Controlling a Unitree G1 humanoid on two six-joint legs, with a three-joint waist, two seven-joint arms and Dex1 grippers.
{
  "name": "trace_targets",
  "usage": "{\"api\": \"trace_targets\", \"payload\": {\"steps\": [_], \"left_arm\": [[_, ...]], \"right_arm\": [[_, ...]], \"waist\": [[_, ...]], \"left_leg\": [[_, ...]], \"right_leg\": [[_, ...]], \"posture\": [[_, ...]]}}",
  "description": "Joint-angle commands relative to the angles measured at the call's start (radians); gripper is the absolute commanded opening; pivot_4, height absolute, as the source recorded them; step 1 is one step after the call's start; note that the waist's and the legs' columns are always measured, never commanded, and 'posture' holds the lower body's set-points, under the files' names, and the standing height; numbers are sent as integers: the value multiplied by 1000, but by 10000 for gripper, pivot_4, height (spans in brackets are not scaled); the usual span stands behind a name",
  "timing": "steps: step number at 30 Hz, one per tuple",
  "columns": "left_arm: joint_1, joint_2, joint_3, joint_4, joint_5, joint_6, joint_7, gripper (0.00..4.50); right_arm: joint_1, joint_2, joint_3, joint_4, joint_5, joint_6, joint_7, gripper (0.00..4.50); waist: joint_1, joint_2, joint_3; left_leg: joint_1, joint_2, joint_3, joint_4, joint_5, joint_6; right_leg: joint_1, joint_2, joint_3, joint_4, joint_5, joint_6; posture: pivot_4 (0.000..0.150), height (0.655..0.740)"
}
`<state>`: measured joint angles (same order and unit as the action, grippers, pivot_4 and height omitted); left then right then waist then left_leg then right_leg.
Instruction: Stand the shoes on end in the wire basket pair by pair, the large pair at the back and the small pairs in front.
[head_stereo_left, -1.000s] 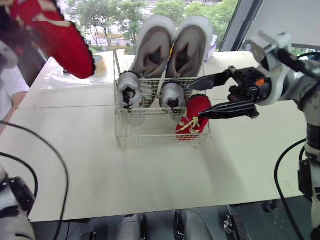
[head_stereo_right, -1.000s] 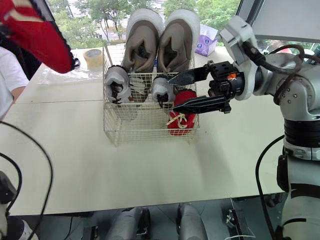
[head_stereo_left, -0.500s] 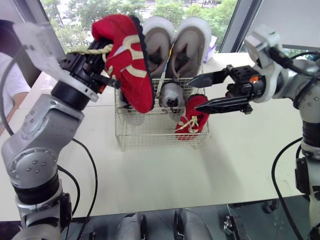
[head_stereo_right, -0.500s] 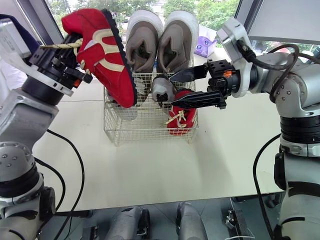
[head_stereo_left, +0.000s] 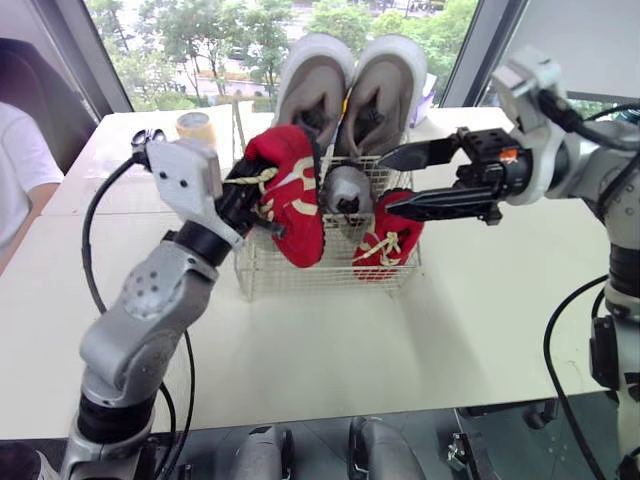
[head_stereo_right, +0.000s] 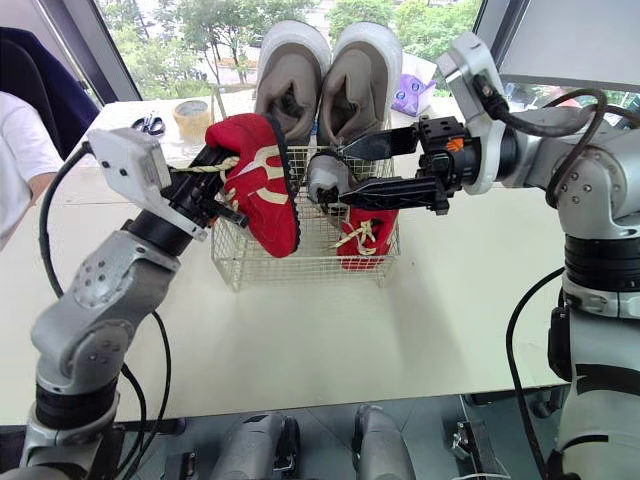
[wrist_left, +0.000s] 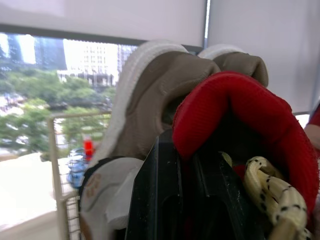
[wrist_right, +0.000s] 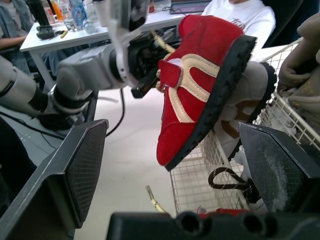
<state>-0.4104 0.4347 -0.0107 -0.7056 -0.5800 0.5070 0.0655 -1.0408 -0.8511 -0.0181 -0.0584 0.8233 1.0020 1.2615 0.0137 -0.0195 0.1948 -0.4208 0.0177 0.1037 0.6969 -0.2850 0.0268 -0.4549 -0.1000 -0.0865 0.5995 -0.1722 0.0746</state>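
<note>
Head stereo pair downward over wire basket (head_stereo_left: 335, 278); wrist cameras close-in

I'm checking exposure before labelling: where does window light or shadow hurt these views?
Left wrist view: bright window behind the large shoes leaves the left pincer a dark mass against the held red shoe. Left eye view: even daylight, only a faint shadow on the table before the wire basket.

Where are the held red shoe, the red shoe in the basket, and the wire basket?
held red shoe (head_stereo_right: 264, 208): right eye view, on its red side.
red shoe in the basket (head_stereo_right: 366, 232): right eye view, on its laced upper.
wire basket (head_stereo_right: 315, 262): right eye view, on its front mesh wall.
</note>
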Motion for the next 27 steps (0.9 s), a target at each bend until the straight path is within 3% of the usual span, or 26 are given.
{"api": "trace_targets", "payload": {"steps": [1, 6, 12, 20, 27], "left_arm": [[46, -6, -73, -34, 178, -36, 22, 527], [119, -14, -164, -18, 448, -142, 49, 527], [100, -33, -198, -9, 623, -205, 16, 527], [44, -117, -173, -6, 683, -212, -25, 527], [144, -124, -185, 37, 765, -267, -52, 527]], "right_arm": [[-9, -5, -47, -30, 27, 7, -14, 45000], [-15, 2, -52, -16, 36, 9, -26, 45000], [-17, 9, -51, -4, 35, 7, -35, 45000], [-6, 16, -53, -6, 36, 5, -41, 45000], [5, 18, -70, -9, 46, 12, -54, 45000]], "waist": [[0, 0, 0], [0, 1, -1], [0, 1, -1], [0, 1, -1], [0, 1, -1]], "left_leg": [[0, 0, 0, 0, 0, 0], [1, 3, 0, 1, -5, 8], [1, 3, 0, 1, -6, 10], [0, 4, 0, 2, -6, 10], [0, 4, 0, 2, -6, 10]], "right_leg": [[0, 0, 0, 0, 0, 0], [1, 0, 0, 0, 0, 0], [1, 0, 0, 0, 0, 0], [1, 0, 0, 0, 0, 0], [1, 0, 0, 0, 0, 0]], "posture": [[1500, 7400], [1500, 7400], [1500, 7400], [1500, 7400], [1500, 7400]]}}
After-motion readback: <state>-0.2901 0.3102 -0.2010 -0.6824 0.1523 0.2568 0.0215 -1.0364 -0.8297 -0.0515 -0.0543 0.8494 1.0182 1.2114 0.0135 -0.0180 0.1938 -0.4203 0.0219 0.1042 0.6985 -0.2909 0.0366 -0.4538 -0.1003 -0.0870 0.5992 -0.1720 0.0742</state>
